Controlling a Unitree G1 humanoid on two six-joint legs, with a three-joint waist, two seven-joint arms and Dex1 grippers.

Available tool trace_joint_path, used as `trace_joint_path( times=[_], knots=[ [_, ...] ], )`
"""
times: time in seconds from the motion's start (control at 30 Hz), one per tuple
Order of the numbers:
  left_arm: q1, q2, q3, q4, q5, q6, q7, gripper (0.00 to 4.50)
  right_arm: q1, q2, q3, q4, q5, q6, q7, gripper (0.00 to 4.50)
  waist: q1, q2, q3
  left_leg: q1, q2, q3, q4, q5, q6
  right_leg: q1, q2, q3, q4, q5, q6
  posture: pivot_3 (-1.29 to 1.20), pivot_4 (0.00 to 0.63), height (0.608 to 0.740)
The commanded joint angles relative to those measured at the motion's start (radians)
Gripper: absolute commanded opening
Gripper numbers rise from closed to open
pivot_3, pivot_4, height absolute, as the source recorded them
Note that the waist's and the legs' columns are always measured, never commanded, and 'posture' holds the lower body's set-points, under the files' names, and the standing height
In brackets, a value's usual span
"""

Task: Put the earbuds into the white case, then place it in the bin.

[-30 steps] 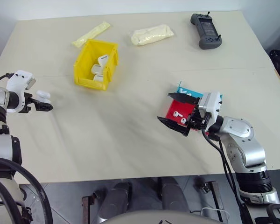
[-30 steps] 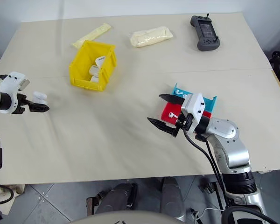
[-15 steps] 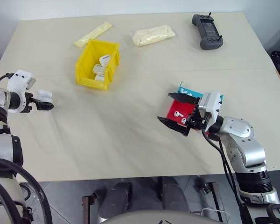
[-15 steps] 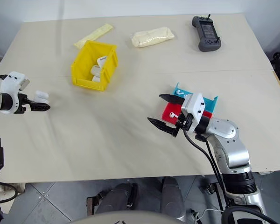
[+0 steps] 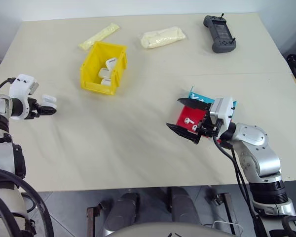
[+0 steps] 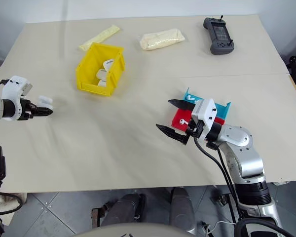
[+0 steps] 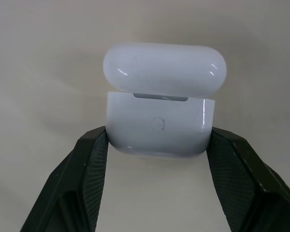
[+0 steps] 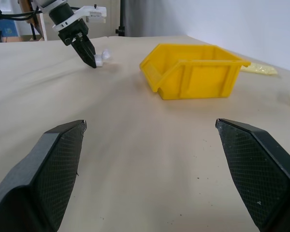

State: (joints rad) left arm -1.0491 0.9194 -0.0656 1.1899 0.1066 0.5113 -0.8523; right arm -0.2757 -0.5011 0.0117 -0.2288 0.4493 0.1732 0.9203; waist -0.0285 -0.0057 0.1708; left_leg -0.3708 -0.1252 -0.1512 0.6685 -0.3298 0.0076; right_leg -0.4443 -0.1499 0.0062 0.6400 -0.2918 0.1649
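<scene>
Beige table (image 5: 138,143), glossy white case (image 7: 159,128), lid ajar

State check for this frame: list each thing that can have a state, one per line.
white case: lid flipped open, gripped at both sides, on the table.
left gripper: shut on the white case.
right gripper: open, empty, held over the tray.
earbuds: loose in the red-and-teal tray.
bin: upright, holding several white cases.

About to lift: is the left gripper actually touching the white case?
Touching. In the left wrist view the left gripper has a black finger pressed against each side of the white case, with no gap showing; its lid stands open.
</scene>
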Motion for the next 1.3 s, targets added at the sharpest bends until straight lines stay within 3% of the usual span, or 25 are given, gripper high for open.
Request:
trace_joint_path(
  times=[0.03,0.17,0.27,0.43,0.57,0.63,0.77,0.87,1.03,1.3],
  knots=[
    [0.061,0.033,0.047,-0.012,-0.032,-0.009,-0.019,2.72,-0.005,0.003,-0.012,-0.018,0.012,-0.015,0.004,4.50,0.000,0.000,0.000,0.000,0.000,0.000,0.000,0.000,0.000,0.000,0.000,0.000,0.000,0.000,0.000,0.00,0.150,0.740],
    [0.174,0.053,0.165,-0.128,-0.139,-0.062,-0.086,2.72,-0.011,-0.001,-0.010,-0.008,0.014,-0.014,0.018,4.50,-0.005,0.000,0.000,0.001,0.001,0.000,-0.001,0.000,0.000,-0.001,0.000,0.000,0.001,0.000,0.000,0.00,0.150,0.740],
    [0.347,0.030,0.362,-0.358,-0.318,-0.165,-0.143,2.72,-0.016,-0.004,-0.010,0.000,0.016,-0.012,0.030,4.50,-0.007,0.000,0.000,0.000,0.001,0.000,-0.001,0.000,0.000,-0.001,0.000,0.000,0.000,0.000,0.000,0.00,0.150,0.740],
    [0.710,-0.115,0.608,-0.911,-0.568,-0.140,-0.141,2.72,-0.038,-0.018,-0.011,0.020,0.018,-0.006,0.056,4.50,-0.002,-0.001,0.000,-0.001,0.002,-0.001,0.000,-0.001,0.000,0.000,0.000,0.000,-0.002,0.002,-0.003,0.00,0.150,0.740],
    [0.852,-0.214,0.642,-1.205,-0.682,-0.057,-0.065,2.72,-0.057,-0.034,-0.016,0.033,0.019,0.005,0.070,4.50,0.007,-0.001,0.000,-0.001,0.002,-0.001,0.001,-0.001,0.001,0.001,0.000,-0.001,-0.003,0.002,-0.004,0.00,0.150,0.740],
    [0.878,-0.290,0.627,-1.315,-0.719,-0.092,-0.031,2.72,-0.062,-0.047,-0.022,0.037,0.018,0.013,0.074,4.50,0.011,-0.001,0.000,-0.001,0.003,-0.001,0.002,-0.001,0.001,0.002,0.001,-0.001,-0.004,0.002,-0.004,0.00,0.150,0.740],
    [0.912,-0.494,0.471,-1.514,-0.772,-0.151,0.004,2.72,-0.051,-0.098,-0.063,0.045,0.017,0.021,0.078,4.50,0.033,-0.001,0.000,-0.001,0.002,0.000,0.008,-0.003,0.002,0.005,0.000,-0.001,-0.005,0.002,-0.004,0.00,0.150,0.740],
    [0.923,-0.557,0.359,-1.551,-0.754,-0.168,-0.001,2.72,-0.023,-0.125,-0.100,0.032,0.018,0.020,0.066,4.50,0.034,-0.001,0.000,0.000,0.003,0.000,0.012,-0.005,0.003,0.008,0.001,-0.001,-0.006,0.003,-0.004,0.00,0.150,0.740],
    [0.885,-0.629,0.174,-1.488,-0.709,-0.269,-0.096,2.72,0.113,-0.194,-0.224,-0.038,0.020,0.023,0.038,4.50,0.051,0.000,-0.001,0.001,0.003,0.002,0.012,-0.006,0.003,0.010,0.001,-0.001,-0.013,0.003,-0.003,0.00,0.150,0.740],
    [0.733,-0.733,0.023,-1.302,-0.693,-0.430,-0.269,2.72,0.429,-0.246,-0.494,-0.127,0.006,-0.014,0.016,4.50,0.070,0.001,-0.001,0.003,0.003,0.004,0.013,-0.007,0.005,0.015,0.001,-0.002,-0.017,0.004,0.000,0.00,0.150,0.740]
  ],
)
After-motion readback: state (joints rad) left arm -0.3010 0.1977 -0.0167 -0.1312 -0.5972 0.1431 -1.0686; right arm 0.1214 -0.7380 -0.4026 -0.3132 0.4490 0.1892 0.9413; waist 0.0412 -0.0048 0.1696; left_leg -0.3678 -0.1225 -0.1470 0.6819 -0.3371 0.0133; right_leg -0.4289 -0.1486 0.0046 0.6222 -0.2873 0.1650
